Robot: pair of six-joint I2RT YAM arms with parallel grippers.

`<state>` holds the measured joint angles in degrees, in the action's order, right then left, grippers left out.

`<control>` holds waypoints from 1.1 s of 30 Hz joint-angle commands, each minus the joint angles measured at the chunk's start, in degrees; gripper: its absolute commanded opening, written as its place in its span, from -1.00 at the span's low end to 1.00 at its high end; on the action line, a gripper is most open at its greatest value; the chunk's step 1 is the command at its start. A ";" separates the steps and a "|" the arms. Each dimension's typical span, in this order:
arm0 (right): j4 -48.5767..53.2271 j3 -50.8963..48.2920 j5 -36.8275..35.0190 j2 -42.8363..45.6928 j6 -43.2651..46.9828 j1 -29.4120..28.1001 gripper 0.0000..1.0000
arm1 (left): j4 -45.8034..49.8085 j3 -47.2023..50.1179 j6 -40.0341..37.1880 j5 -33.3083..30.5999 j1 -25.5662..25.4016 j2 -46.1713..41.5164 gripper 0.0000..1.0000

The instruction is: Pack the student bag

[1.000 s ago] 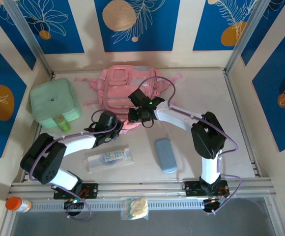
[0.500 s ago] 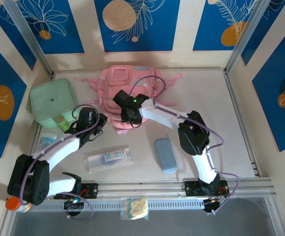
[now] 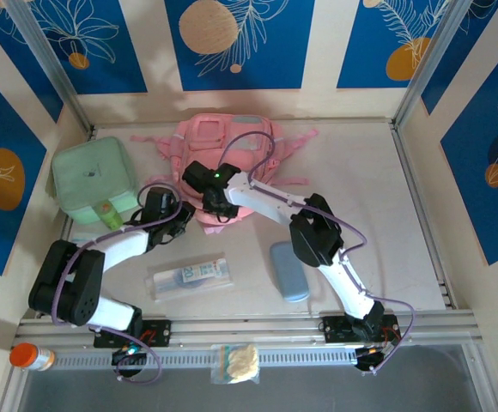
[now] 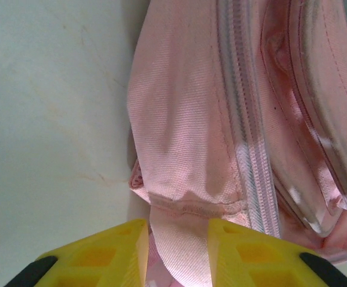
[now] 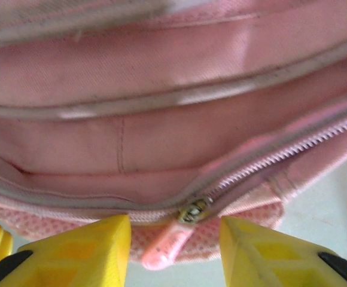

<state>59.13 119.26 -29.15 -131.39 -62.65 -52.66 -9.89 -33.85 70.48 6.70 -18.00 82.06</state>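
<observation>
The bag [image 3: 223, 146] lies flat at the table's [image 3: 378, 206] back middle — the right gripper [image 5: 173, 239], jaws apart, straddles the zip pull [image 5: 161, 250] at its near edge, likely to open it, while the left gripper [image 4: 178, 239] brackets a corner tab [image 4: 179, 254], seemingly to steady it, though I cannot tell if it pinches.

the left arm reaches forward from its base with the shoulder swung out to the left, forearm low and angled inward, and the left pincer [image 3: 177, 220] points toward the middle, its yellow fingers [image 4: 102, 251] standing partly apart. the right arm stretches far to the left, elbow bent, and the right pincer [image 3: 215, 206] tips downward, its yellow fingers [image 5: 78, 245] likewise parted, clamping nothing.
</observation>
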 commanded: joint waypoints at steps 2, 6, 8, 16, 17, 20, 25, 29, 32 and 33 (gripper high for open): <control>2.56 2.55 -1.74 -2.28 -1.56 -0.22 -0.18 | -2.33 0.61 0.81 1.04 0.33 1.12 -0.37; 2.30 2.56 -2.28 -2.96 -1.14 -0.77 -0.24 | -2.43 0.80 1.05 1.23 0.26 1.44 -0.37; 2.46 1.78 -3.32 -2.93 -0.98 -0.75 -0.26 | -2.50 1.02 1.07 1.12 0.22 1.13 -0.36; 1.16 -3.56 -4.38 1.12 0.07 -0.86 -0.48 | -1.62 1.03 0.68 0.82 0.18 0.73 -0.36; 0.42 -4.04 -3.99 1.53 0.41 -0.75 -0.48 | -1.62 1.06 0.64 0.76 0.11 0.73 -0.36; -2.55 -5.09 -1.02 1.30 1.13 -0.18 -0.53 | -1.56 0.95 0.97 0.31 -0.31 0.81 -0.36; -0.71 -2.82 -1.93 0.26 2.84 -0.05 -0.70 | -1.71 0.68 1.83 -0.62 -2.44 1.16 -0.34; -2.39 -4.65 -3.20 3.41 4.99 -0.12 -0.76 | -2.58 0.20 2.60 -0.97 -3.01 3.02 -0.31; -3.50 -6.48 -2.15 5.27 5.67 0.34 -0.89 | -3.34 -0.82 3.17 -0.92 -3.81 4.86 -0.27; -4.11 -7.11 -1.71 5.85 6.22 0.51 -0.94 | -3.21 -1.25 3.42 -1.27 -4.26 5.55 -0.26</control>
<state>56.05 113.47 -31.18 -129.54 -57.87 -52.75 -13.30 -33.76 73.12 5.80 -20.78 85.65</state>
